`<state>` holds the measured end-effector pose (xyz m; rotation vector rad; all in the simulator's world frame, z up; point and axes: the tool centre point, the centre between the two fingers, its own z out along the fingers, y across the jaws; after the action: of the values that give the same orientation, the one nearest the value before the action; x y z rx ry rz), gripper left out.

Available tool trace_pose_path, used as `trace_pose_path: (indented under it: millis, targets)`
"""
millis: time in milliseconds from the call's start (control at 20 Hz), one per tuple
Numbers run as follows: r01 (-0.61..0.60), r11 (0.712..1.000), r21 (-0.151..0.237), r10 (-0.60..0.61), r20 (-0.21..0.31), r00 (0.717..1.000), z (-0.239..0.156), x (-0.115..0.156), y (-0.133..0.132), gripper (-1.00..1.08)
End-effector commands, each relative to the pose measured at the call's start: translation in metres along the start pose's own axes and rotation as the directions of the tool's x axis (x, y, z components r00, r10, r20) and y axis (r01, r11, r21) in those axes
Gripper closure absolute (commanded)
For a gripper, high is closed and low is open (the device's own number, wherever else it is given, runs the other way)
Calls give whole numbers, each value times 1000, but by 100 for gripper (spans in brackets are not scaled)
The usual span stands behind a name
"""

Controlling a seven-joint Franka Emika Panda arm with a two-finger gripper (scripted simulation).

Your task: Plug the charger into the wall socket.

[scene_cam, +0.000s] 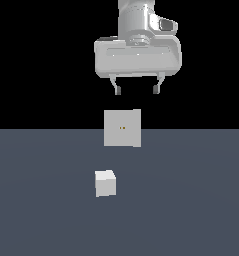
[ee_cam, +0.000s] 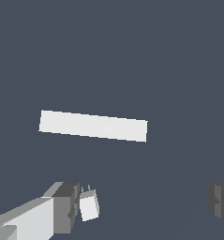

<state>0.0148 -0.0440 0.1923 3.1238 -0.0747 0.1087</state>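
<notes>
The charger is a small white-grey cube resting on the dark floor, in front of the wall socket and slightly toward the exterior view's left. The wall socket is an upright light-grey square plate with two tiny gold dots at its centre. My gripper hangs high above both, open, with nothing between its fingers. In the wrist view the wall socket shows as a thin pale bar seen from above, and the charger sits close beside one finger, with two thin prongs on it.
A flat dark blue-grey floor spreads under everything, with a black background behind it.
</notes>
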Motion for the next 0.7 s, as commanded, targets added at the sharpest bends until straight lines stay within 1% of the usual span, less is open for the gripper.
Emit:
trace_pose_path:
  millis: [0,350,650]
  targets:
    - [0,1000,0,0,0,1000,0,0,0,-92]
    - [12,1000,2,-12,-6,1000,6,-6,-4,-92]
    - [43,999,7,-42,-23,999,20,-21,-13,-92]
